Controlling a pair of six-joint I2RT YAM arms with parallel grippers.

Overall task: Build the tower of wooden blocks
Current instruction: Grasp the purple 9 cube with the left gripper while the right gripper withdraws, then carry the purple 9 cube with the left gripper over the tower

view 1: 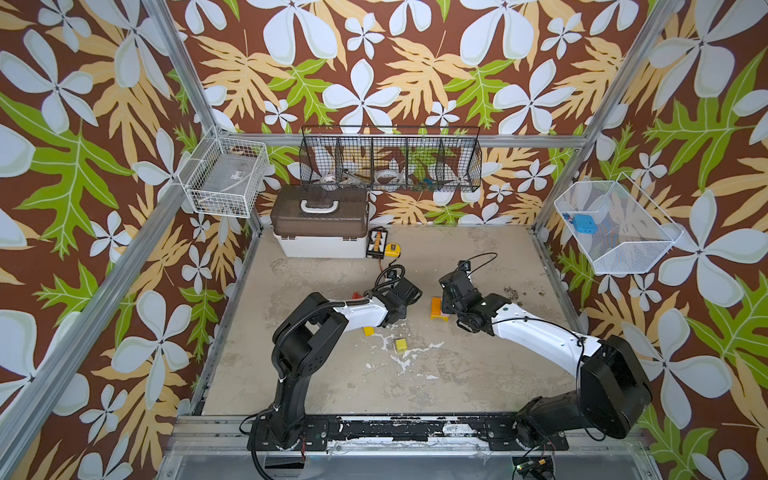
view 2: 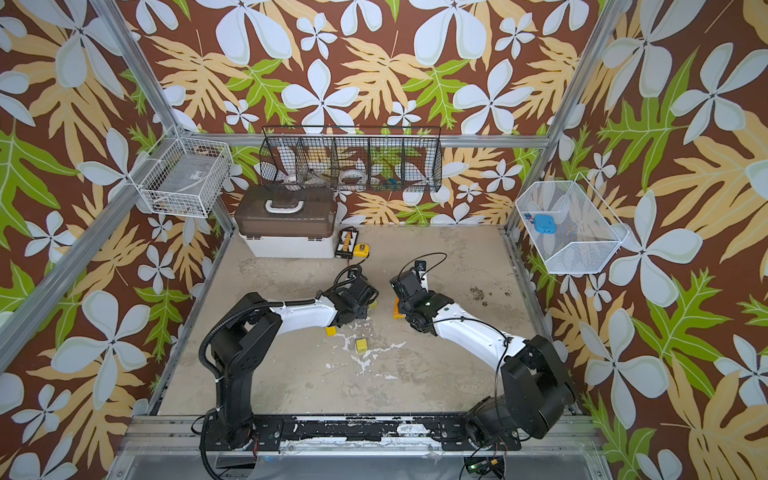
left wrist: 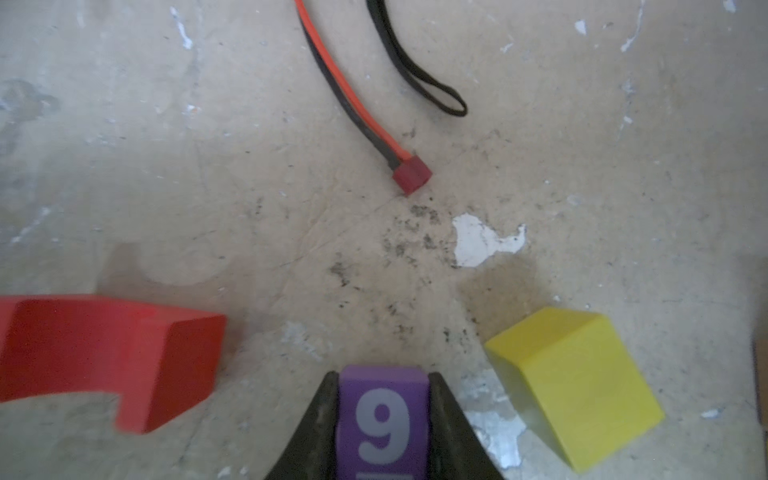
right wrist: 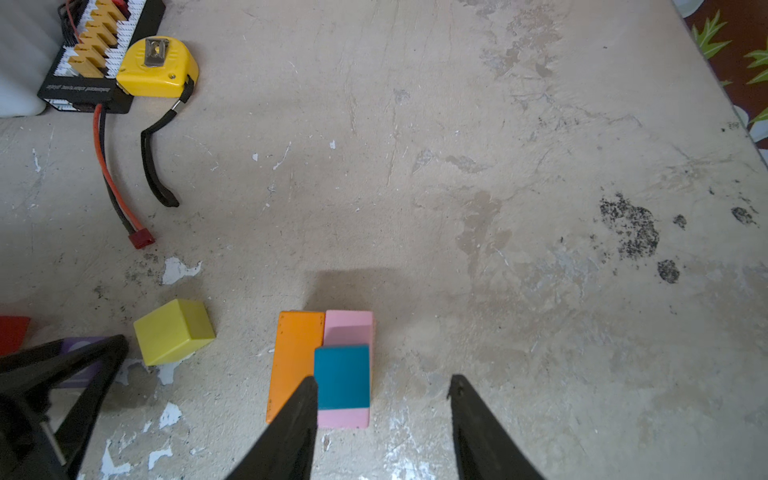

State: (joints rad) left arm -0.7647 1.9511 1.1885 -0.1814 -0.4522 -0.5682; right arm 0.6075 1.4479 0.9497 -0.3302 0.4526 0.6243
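- Your left gripper point(left wrist: 382, 374) pinches the purple block point(left wrist: 382, 419); its white "9" faces the wrist camera
- Your right gripper point(right wrist: 383, 379) stands spread by the orange bar point(right wrist: 295, 361) and pink bar point(right wrist: 347, 328), which lie flat, touching, long axes parallel; the teal block point(right wrist: 341, 376) sits on the pink
- Flanking the purple block on the surface point(left wrist: 291, 208): red arch point(left wrist: 83, 353), yellow cube point(left wrist: 573, 386)

The scuffed beige worktop point(view 1: 457, 374) carries a toolbox point(view 1: 320, 226) in its far left corner, a connector board point(view 1: 376, 242) and tape measure point(view 1: 391, 249) just beside it. Near the middle lie a red arch point(left wrist: 104, 353), an orange bar point(right wrist: 293, 365) touching a pink bar point(right wrist: 347, 328), and a yellow cube point(view 1: 401, 344).
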